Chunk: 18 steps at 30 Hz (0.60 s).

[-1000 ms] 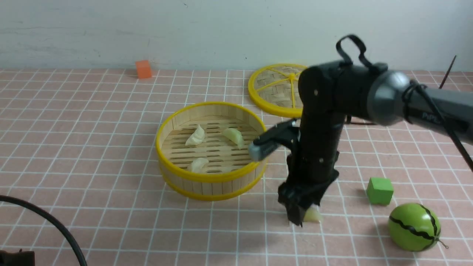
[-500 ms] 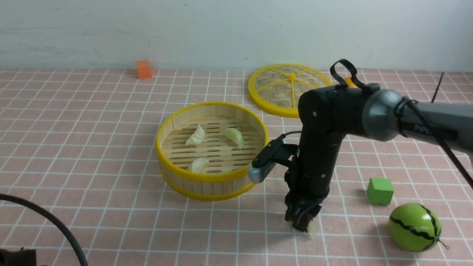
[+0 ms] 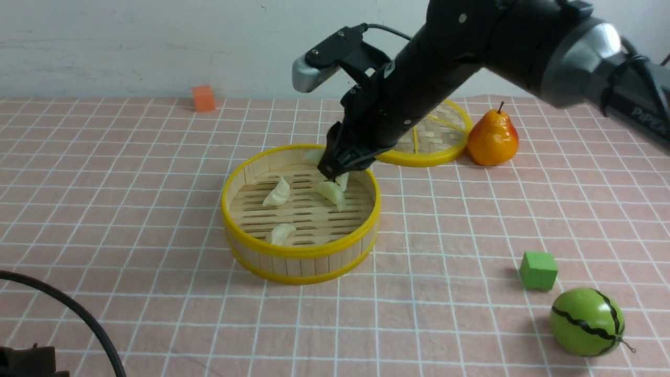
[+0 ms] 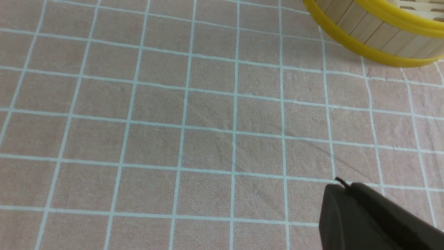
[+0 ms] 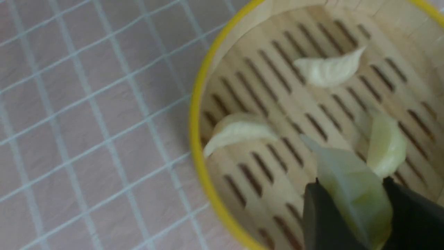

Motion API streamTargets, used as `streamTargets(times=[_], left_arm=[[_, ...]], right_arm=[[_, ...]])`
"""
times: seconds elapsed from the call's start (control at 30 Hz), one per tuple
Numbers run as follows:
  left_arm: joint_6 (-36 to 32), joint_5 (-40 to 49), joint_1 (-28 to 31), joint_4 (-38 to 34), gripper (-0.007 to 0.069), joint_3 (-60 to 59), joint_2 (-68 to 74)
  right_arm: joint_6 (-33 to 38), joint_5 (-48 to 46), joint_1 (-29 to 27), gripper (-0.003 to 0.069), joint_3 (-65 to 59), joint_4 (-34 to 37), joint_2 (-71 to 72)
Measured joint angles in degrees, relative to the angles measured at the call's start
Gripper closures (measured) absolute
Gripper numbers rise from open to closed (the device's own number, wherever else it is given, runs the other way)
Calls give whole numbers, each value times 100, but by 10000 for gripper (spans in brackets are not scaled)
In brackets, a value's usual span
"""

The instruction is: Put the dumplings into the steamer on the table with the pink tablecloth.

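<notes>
Dumpling (image 5: 357, 198) number four, pale green, is pinched in the right claw (image 3: 335, 175) over the bamboo steamer (image 3: 301, 251); left claw (image 4: 341, 184)'s closed, well above the desk (image 3: 157, 314).

The steamer (image 3: 301, 266) has yellow rims; the tablecloth (image 3: 172, 314) is pink with white grid; the melon (image 3: 587, 322), lower right, is green with black stripes.
</notes>
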<state>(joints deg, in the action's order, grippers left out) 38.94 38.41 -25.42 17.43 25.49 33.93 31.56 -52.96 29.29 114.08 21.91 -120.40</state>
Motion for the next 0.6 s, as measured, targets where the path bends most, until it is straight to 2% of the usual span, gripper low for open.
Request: streamTargets(times=[0.17,0.33,0.4,0.43,0.47,0.5,0.6], left_arm=[[0,-7,0,10,621,0,0],[0,11,0,129,620,0,0],[0,11,0,136,620,0,0],[0,11,0,136,620,0,0],[0,11,0,136,620,0,0],[0,11,0,141,620,0,0],[0,11,0,141,619,0,0]], right_arm=[[-7,399,-5,431,-5,-284,-705],[-230,129,-5,170,61,-434,-1083],[-393,-191,-5,124,181,-463,-1028],[-777,-771,-5,76,510,-590,-876],[-826,-771,-5,73,553,-610,-850],[-1115,-1320,-5,70,885,-791,-619],[-1419,-1678,-5,121,1462,-1111,-9]])
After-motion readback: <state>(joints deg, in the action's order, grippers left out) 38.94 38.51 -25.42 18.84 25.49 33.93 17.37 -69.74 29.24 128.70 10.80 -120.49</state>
